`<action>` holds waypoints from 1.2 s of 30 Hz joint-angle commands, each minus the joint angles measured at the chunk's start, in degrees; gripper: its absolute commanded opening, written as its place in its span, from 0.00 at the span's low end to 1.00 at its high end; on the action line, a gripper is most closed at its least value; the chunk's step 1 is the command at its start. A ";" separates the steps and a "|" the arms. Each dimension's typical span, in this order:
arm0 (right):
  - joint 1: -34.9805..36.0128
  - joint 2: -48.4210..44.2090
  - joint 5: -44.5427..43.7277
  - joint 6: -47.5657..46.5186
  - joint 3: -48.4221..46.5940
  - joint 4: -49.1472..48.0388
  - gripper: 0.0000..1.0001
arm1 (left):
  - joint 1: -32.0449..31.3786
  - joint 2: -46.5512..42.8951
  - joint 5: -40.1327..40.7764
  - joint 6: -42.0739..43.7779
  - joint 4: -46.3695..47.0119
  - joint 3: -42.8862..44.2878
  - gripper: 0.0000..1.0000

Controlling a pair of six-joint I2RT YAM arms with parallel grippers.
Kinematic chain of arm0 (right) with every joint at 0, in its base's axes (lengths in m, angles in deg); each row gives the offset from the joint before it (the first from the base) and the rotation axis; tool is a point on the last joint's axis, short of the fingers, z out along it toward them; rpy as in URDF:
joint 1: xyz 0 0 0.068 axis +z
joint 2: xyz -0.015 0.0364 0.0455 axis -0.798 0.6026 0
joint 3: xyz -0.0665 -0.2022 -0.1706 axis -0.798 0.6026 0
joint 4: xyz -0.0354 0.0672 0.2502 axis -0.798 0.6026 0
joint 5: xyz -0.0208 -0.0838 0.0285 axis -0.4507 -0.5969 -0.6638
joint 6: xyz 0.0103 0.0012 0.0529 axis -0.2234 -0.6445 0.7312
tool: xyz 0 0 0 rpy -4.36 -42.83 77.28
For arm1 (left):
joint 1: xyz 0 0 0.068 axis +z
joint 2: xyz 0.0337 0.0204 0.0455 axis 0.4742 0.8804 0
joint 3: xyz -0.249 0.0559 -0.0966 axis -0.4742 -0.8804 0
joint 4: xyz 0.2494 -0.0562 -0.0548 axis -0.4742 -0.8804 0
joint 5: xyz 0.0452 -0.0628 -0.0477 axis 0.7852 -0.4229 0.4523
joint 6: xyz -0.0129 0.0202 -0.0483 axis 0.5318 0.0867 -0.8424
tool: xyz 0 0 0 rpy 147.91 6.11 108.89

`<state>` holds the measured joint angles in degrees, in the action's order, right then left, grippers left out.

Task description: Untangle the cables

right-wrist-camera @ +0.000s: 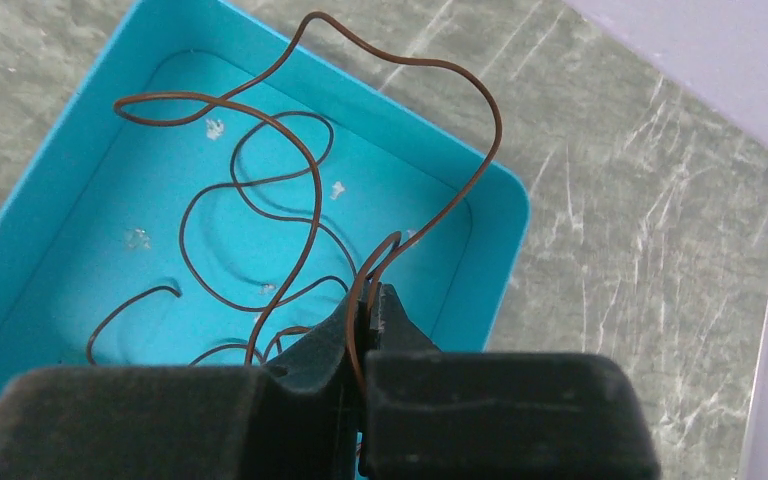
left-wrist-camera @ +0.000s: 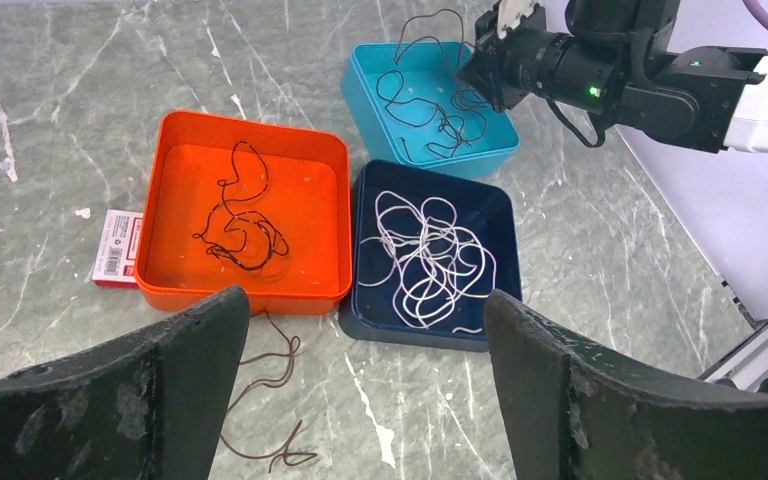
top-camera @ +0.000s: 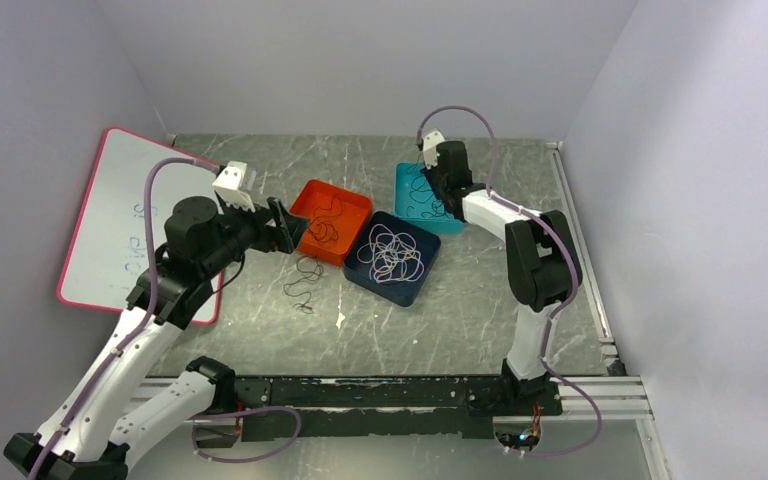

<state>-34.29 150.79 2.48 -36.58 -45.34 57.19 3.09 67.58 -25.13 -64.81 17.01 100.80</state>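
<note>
Three trays sit together, each with a cable in it. The orange tray (left-wrist-camera: 250, 125) holds a dark cable (left-wrist-camera: 240, 215). In the navy tray (left-wrist-camera: 430, 168) lies a white cable (left-wrist-camera: 430, 255). A dark cable (right-wrist-camera: 317, 205) loops in the teal tray (right-wrist-camera: 485, 255), one loop rising above the rim. My right gripper (right-wrist-camera: 370, 300) is shut on a doubled strand of it, over the tray's right side. Another dark cable (left-wrist-camera: 260, 400) lies loose on the table in front of the orange tray. My left gripper (left-wrist-camera: 362, 300) hangs open above the table by the orange tray's left side, holding nothing.
A white board with a pink rim (top-camera: 130, 215) leans at the left wall. A small red and white card (left-wrist-camera: 118, 248) lies against the orange tray's left side. Walls close in the table on three sides, and a metal rail (top-camera: 580, 250) runs along the right edge.
</note>
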 commanded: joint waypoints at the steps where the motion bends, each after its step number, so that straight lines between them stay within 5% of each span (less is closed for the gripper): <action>1: -0.12 2.42 -1.23 -2.87 -3.02 5.38 0.02 | 0.14 -0.07 0.80 -0.64 0.18 -0.43 0.91; 14: -0.06 -1.21 3.19 -0.11 -5.70 10.44 0.52 | 0.17 0.23 0.84 -0.93 0.36 -0.34 0.91; 28: -0.08 -14.61 4.13 5.64 2.63 7.84 0.57 | 0.17 2.18 1.45 -1.34 1.83 -1.76 0.91; 36: -1.45 -6.80 8.24 8.97 -4.61 16.35 0.57 | 0.13 3.28 0.44 -1.34 2.48 -1.66 0.91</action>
<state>-34.40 138.72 6.11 -30.96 -44.66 67.92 3.09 70.40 -24.74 -65.88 17.31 99.29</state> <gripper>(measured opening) 0.573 0.912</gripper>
